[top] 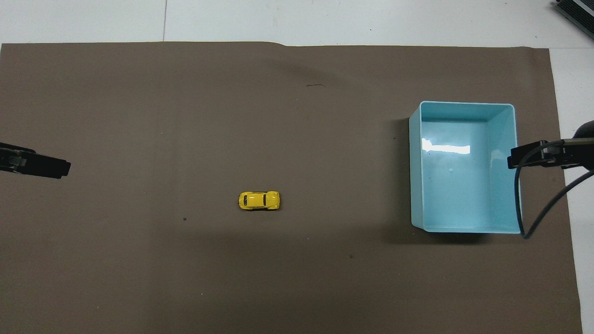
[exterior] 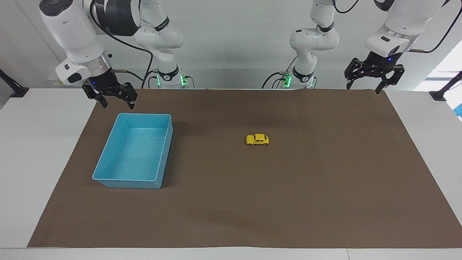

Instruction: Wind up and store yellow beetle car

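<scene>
On the brown mat (exterior: 252, 202), roughly mid-table and well apart from both grippers: the yellow beetle car (exterior: 257, 139), one item, standing on its wheels, lengthwise along the line between the two arms' ends of the table; rounded body, dark windows, nothing touching it. In the overhead view the same car (top: 259, 200) sits alone on bare mat, with the left gripper off toward one end and the right gripper off toward the other. Left gripper (exterior: 365, 86): raised in the air over the mat's edge at the left arm's end of the table, fingers spread apart and pointing down, holding nothing; the car lies well away from it, toward the table's middle. In the overhead view only its dark tip (top: 35, 163) shows at the picture's edge. Right gripper (exterior: 116, 104): raised over the mat's edge just beside the blue bin (exterior: 108, 155), by the middle of the bin's long side; fingers parted, empty. Blue bin: one open rectangular tray, light blue, resting on the mat below and just beside the right gripper, toward the right arm's end of the table; its interior shows bare. The car lies well apart from the bin, on the mat between the bin and the left gripper.
</scene>
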Controlling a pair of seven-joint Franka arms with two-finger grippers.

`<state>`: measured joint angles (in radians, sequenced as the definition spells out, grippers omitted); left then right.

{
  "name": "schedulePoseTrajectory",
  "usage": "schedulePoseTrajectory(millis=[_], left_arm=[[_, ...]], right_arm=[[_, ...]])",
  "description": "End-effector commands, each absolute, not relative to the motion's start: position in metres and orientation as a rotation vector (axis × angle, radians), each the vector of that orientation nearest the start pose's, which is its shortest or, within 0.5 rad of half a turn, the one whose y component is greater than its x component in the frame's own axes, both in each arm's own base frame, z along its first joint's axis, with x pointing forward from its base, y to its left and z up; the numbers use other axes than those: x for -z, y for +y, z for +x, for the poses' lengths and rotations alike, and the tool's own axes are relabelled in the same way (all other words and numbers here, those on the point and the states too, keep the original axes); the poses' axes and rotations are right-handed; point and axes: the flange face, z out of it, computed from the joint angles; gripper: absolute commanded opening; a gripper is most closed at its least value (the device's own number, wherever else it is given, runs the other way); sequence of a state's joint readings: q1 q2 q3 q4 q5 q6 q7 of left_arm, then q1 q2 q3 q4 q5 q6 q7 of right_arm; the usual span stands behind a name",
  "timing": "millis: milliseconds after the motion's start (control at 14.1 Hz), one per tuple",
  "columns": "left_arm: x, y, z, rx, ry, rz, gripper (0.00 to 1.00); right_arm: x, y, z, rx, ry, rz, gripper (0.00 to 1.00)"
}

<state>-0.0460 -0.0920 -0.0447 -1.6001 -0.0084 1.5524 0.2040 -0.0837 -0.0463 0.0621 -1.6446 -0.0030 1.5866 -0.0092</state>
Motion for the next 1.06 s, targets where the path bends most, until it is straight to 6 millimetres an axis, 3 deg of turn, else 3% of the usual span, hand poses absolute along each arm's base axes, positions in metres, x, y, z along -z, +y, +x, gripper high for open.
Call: schedulePoseTrajectory(millis=[0, 994], left_arm=[[-0.6575, -0.0501, 0.5188, 0.064, 0.470, -3.116, 1.00], [-0.6578, -0.0493, 0.5192, 0.069, 0.454, -3.119, 1.00]], right_arm=[[-0.6172, -0.0119, 0.5424, -0.025, -0.029, -3.145, 1.00], [-0.6164, -0.0118, 0.5368, -0.061, -0.036, -3.146, 1.00]])
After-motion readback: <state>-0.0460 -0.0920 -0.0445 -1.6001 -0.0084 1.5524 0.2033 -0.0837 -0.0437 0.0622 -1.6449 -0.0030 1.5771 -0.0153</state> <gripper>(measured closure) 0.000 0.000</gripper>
